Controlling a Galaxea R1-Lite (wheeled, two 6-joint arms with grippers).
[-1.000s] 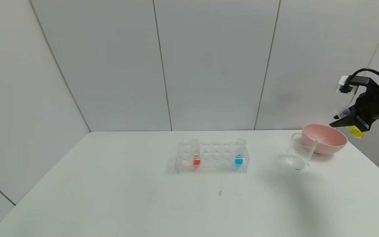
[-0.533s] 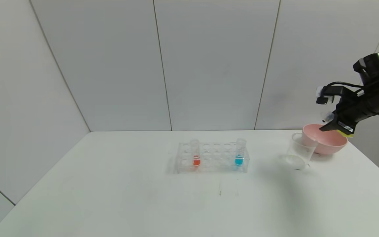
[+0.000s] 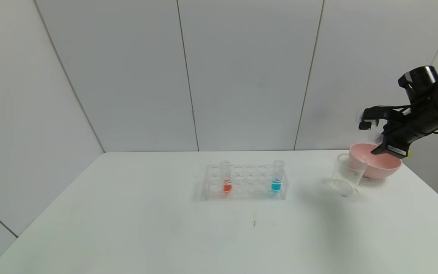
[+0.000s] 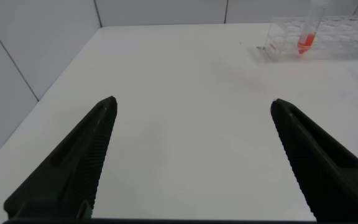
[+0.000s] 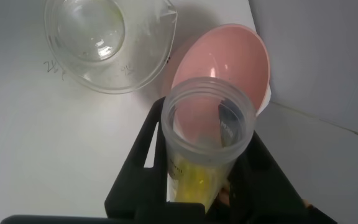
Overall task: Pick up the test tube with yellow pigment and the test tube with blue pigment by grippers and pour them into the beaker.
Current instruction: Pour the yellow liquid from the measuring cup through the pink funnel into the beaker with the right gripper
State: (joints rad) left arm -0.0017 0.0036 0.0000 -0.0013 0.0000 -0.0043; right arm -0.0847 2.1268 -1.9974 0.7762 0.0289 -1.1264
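Yellow-pigment test tube (image 5: 197, 162) is held clamped in the right gripper (image 3: 388, 148) above the pink bowl (image 3: 378, 165), just beside the beaker (image 3: 346, 177). Blue-pigment test tube (image 3: 277, 177) is seated upright in the rack (image 3: 245, 182) w/ an orange-red tube (image 3: 226, 178). Left gripper (image 4: 191, 155) is parked over the table (image 3: 165, 228), jaws apart.

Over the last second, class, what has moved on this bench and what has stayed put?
The right gripper, jaws shut on the yellow tube, lowered a little above the pink bowl, beside the beaker. Rack, blue tube and red tube stayed.
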